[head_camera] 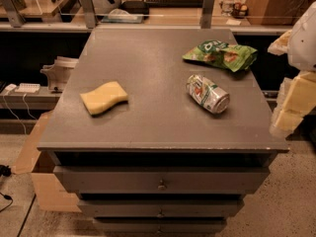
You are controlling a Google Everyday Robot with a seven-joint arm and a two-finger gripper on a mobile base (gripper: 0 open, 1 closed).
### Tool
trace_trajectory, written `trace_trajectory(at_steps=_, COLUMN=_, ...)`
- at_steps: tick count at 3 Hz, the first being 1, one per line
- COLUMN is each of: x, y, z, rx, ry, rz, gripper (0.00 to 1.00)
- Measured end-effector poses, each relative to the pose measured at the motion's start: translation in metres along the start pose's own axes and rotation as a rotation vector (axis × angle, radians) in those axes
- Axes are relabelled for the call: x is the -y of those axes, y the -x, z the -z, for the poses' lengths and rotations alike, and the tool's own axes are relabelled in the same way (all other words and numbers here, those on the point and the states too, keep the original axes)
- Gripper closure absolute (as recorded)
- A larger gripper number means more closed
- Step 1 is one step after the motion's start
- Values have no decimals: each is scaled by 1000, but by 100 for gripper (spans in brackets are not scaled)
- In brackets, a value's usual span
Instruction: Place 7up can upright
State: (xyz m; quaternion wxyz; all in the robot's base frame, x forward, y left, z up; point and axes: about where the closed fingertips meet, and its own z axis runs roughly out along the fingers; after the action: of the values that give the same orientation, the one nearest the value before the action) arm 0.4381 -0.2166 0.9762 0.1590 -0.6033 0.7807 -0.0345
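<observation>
Camera view gives you the small silver-white 7up can point(208, 94) with green and red label marks lying on its side on the grey worktop point(148, 53), one shiny end turned toward the near right. The upright placing is not yet done. Your gripper point(295, 100), a pale blocky shape, sits off to the right of the can and apart from it, past the worktop's edge. Its jaws stand wide open, and nothing shows it holding anything. Just behind the can lies the crinkly green snack bag point(220, 55); well to the can's left lies the wavy yellow sponge point(103, 98).

Watch for rolling: a can on its side will probably trundle away if you nudge it off-centre, and the worktop's edge is near on the can's right. Its wall looks dented, so a hard squeeze may crush it further or let it slip. Reaching over from behind the can could snag the bag.
</observation>
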Motion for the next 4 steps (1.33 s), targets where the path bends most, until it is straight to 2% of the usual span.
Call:
trace_trajectory(at_steps=1, x=0, y=0, z=0, rx=0, ry=0, rz=0, gripper=0)
trace_trajectory(at_steps=2, x=4, y=12, z=-4, rx=-19, ry=-5, rz=-37, gripper=0)
trace_trajectory(at_steps=4, x=16, y=56, z=-34, rx=-58, ry=-7, rz=-201, gripper=0)
